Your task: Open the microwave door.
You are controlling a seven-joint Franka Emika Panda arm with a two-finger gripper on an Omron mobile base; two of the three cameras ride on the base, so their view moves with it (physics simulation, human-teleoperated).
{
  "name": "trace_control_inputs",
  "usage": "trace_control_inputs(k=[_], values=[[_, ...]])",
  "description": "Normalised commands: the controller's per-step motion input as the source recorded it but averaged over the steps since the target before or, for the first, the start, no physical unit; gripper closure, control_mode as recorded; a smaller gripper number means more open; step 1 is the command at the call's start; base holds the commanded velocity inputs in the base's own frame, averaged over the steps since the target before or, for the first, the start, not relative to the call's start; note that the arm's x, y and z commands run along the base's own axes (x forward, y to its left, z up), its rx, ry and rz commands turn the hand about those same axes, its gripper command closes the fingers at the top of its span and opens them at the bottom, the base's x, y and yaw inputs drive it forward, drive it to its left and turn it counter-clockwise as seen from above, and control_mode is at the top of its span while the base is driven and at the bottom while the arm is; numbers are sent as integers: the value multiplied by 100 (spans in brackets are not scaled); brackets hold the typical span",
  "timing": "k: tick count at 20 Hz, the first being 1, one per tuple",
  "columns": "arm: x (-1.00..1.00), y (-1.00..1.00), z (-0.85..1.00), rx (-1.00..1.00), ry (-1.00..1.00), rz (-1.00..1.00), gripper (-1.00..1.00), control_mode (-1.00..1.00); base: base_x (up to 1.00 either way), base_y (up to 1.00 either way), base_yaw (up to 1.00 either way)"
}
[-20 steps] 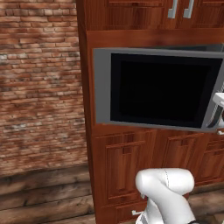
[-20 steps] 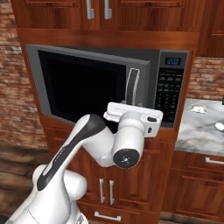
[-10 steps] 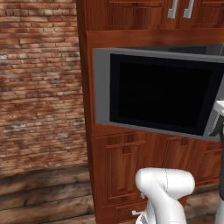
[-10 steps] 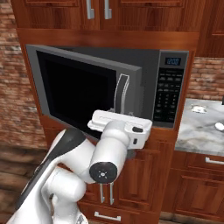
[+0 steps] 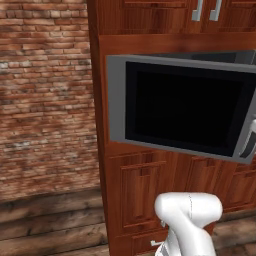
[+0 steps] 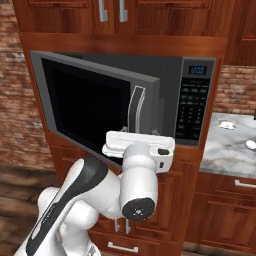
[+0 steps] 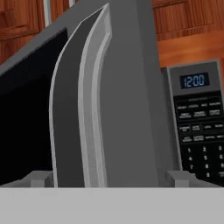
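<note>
Item, door (image 6: pixel 85 107): I am seeing it hinged on the left and standing partly open, its free right edge swung out toward me and clear of the microwave (image 6: pixel 187 97) body.

Item, handle (image 7: pixel 81 109): it is running upright along that free edge, long axis vertical, curved. In the hand view it is sitting dead ahead, rising between the two fingertips (image 7: pixel 41 178).

Item, pincer (image 6: pixel 139 145): I am reading the jaws as spread wide, one tip on each side of the handle's foot and neither pressing it; nothing is held.

Item, keypad (image 7: pixel 199 131): lying to the right of the handle, set back on the fixed body.

Judgement: the door is wanting more swing, outward and leftward about its hinge.
</note>
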Motion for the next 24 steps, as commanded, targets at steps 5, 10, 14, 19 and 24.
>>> trace_control_inputs(k=[5, 10, 14, 19, 24], values=[[-98, -66, 31, 2, -13, 22, -100, -100, 0, 0, 0], [-100, -68, 40, 2, -21, 28, -100, -100, 0, 0, 0], [-81, -66, 16, 4, -9, 31, -100, -100, 0, 0, 0], [15, -14, -5, -9, -9, 10, -100, -100, 0, 0, 0], [45, 23, -40, -42, -31, 0, -100, -100, 0, 0, 0]])
